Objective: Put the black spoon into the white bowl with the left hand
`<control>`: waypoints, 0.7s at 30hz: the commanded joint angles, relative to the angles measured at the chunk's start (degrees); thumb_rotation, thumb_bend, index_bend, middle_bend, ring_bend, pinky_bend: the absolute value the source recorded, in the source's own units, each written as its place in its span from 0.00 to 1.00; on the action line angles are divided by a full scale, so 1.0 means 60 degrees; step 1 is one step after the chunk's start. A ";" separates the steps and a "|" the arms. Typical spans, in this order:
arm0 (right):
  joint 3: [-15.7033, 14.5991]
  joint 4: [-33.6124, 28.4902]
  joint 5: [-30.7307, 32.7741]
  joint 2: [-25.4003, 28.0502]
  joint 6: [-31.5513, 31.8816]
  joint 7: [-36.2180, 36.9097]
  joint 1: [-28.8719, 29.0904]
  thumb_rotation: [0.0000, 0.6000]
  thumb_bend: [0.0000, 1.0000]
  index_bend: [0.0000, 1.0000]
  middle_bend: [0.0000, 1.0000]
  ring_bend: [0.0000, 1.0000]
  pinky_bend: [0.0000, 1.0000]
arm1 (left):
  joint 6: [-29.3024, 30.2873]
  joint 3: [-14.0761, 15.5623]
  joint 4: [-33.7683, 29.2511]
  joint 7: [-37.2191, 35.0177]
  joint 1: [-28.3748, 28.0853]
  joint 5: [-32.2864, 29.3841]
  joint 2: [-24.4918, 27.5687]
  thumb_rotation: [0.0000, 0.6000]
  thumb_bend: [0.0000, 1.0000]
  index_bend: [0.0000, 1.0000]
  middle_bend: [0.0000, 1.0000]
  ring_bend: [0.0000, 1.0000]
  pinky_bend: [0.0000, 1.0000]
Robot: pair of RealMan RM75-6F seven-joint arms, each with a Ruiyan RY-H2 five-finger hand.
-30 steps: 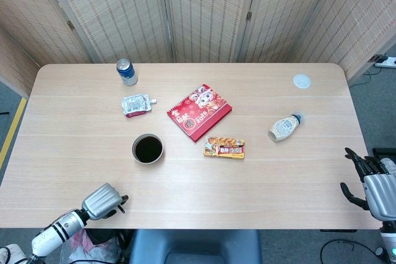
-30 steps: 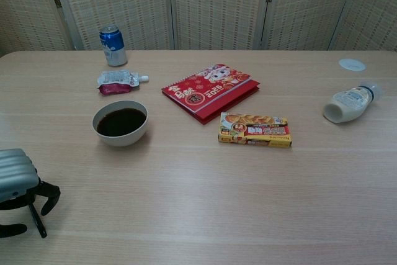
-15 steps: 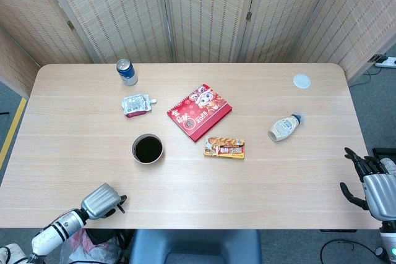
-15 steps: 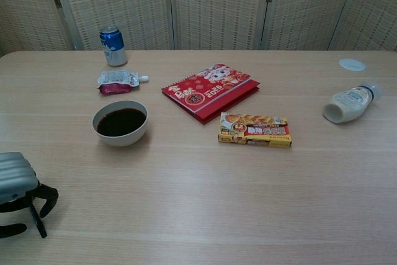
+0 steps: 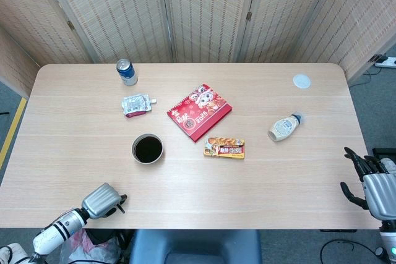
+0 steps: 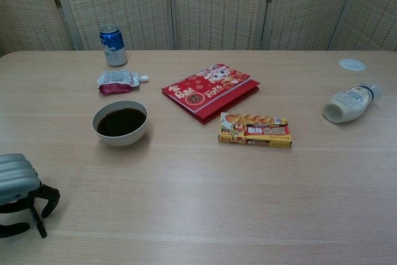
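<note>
Silver-backed and low at the near left corner of the wooden table (image 5: 74, 153), the left hand (image 5: 102, 201) has its dark fingers (image 6: 43, 198) curled downward; whether they grip anything cannot be told. Off the table's near right edge, the right hand (image 5: 370, 183) holds nothing, its black fingers spread apart. Farther in, left of centre, sits the white bowl (image 6: 120, 123), filled with something dark; no spoon can be made out in either view. Right of the bowl lies a yellow snack box (image 6: 255, 130), and just behind that a red booklet (image 6: 211, 91). A pale bottle (image 6: 348, 104) lies on its side toward the right edge. Behind the bowl rests a small pouch (image 6: 118, 81), then a blue can (image 6: 113, 46) standing upright. At the far right lies a small white lid (image 6: 352, 64).
</note>
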 commanded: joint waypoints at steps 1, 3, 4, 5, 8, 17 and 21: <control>0.0000 -0.0001 0.0000 -0.0001 -0.0003 -0.0005 0.0002 1.00 0.29 0.07 0.24 0.32 0.22 | 0.0010 0.0000 0.0041 0.0019 0.0021 -0.0019 -0.0035 1.00 0.41 0.50 0.98 0.96 1.00; 0.0001 -0.0007 -0.0003 -0.0001 -0.0008 -0.0016 0.0007 1.00 0.29 0.07 0.24 0.32 0.22 | 0.0009 -0.0001 0.0064 0.0008 0.0033 -0.0043 -0.0056 1.00 0.41 0.50 0.98 0.96 1.00; 0.0001 -0.0008 -0.0003 0.0000 -0.0009 -0.0017 0.0007 1.00 0.29 0.07 0.24 0.32 0.22 | 0.0016 0.0001 0.0074 0.0008 0.0036 -0.0045 -0.0062 1.00 0.41 0.51 0.98 0.96 1.00; 0.0001 -0.0014 -0.0003 0.0003 -0.0011 -0.0025 0.0008 1.00 0.29 0.07 0.24 0.32 0.22 | 0.0017 0.0006 0.0088 0.0010 0.0041 -0.0049 -0.0068 1.00 0.41 0.51 0.98 0.96 1.00; 0.0001 -0.0023 -0.0002 0.0006 -0.0013 -0.0035 0.0009 1.00 0.29 0.07 0.24 0.32 0.22 | 0.0019 0.0010 0.0119 -0.0013 0.0048 -0.0061 -0.0094 1.00 0.41 0.51 0.98 0.96 1.00; 0.0001 -0.0077 0.0005 0.0023 -0.0003 -0.0084 -0.0002 1.00 0.29 0.07 0.24 0.32 0.22 | 0.0176 0.0032 0.0481 -0.0249 0.0093 -0.0007 -0.0311 1.00 0.41 0.53 0.98 0.96 1.00; 0.0001 -0.0080 0.0010 0.0021 -0.0016 -0.0092 0.0001 1.00 0.29 0.07 0.24 0.32 0.22 | 0.0191 0.0035 0.0589 -0.0293 0.0110 -0.0026 -0.0365 1.00 0.41 0.53 0.98 0.96 1.00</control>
